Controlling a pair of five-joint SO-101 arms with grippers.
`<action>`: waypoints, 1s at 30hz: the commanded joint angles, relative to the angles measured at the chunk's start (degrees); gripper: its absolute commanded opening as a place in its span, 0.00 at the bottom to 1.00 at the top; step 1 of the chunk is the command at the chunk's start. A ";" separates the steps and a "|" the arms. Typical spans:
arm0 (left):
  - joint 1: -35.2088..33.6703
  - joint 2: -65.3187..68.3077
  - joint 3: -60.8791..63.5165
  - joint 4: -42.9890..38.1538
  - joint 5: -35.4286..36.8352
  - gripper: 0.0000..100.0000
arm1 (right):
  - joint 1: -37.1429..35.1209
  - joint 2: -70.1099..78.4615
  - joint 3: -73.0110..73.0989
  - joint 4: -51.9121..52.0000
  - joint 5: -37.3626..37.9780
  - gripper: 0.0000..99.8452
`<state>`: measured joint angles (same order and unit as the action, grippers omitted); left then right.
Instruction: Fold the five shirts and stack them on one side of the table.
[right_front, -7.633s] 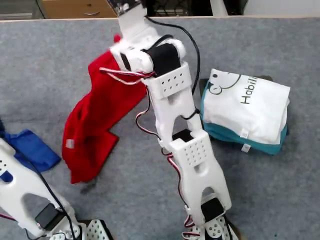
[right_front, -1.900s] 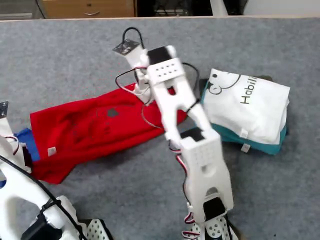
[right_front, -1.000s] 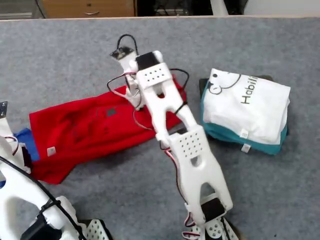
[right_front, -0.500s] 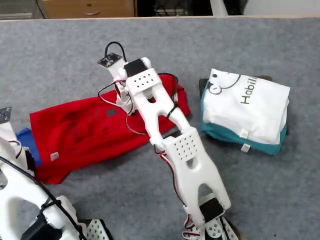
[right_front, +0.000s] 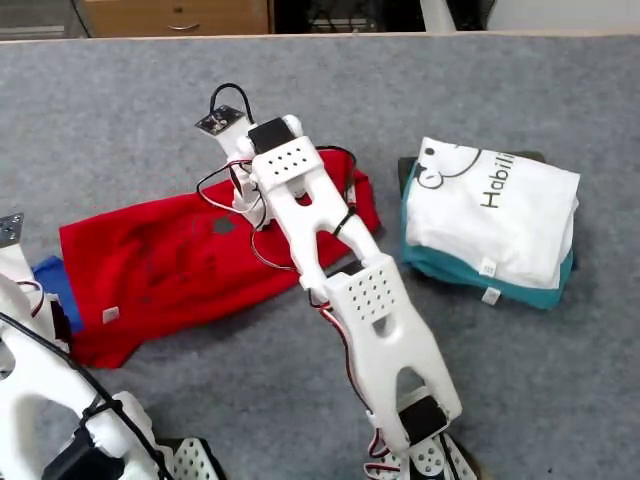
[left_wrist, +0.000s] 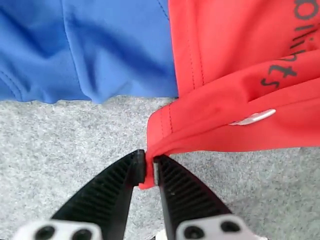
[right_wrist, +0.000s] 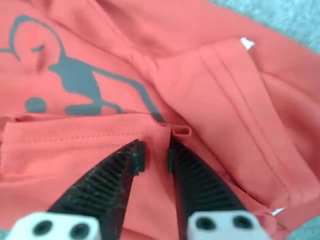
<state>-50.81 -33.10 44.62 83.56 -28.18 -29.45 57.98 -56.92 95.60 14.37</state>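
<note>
The red shirt (right_front: 160, 260) lies spread out flat left of centre on the grey table. My right gripper (right_wrist: 152, 147) is part open over a fold of the red shirt (right_wrist: 225, 100) at its far edge, beside the dark print; in the high view the right gripper (right_front: 240, 190) sits there. My left gripper (left_wrist: 149, 162) is shut on the near left corner of the red shirt (left_wrist: 240, 75). A blue shirt (left_wrist: 110, 50) lies crumpled beside that corner, partly under the red one, and the blue shirt (right_front: 52, 282) peeks out by the left arm (right_front: 30, 330).
At the right stands a stack of folded shirts: a white one (right_front: 495, 210) on a teal one (right_front: 470, 275), with a dark edge beneath. Bare grey table (right_front: 560, 400) stretches in front and behind. A wooden drawer unit (right_front: 170, 15) stands beyond the far edge.
The red shirt, hanging bunched from the right gripper earlier, now lies flat. Over the last second the right gripper shifted left along the far edge; it has been still for half a second.
</note>
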 joint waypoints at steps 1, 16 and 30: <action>-0.40 -1.41 -0.31 -0.35 -0.18 0.03 | 2.11 -0.22 -0.13 -1.76 0.09 0.10; -0.40 -1.41 -0.22 -0.26 -0.18 0.03 | 3.96 4.62 -0.22 -2.46 3.87 0.09; 1.54 -1.41 -16.40 -0.09 12.40 0.03 | 3.52 -1.45 -31.60 5.71 0.35 0.01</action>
<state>-50.73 -33.10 36.26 83.56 -20.18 -25.85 62.99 -80.66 100.70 16.57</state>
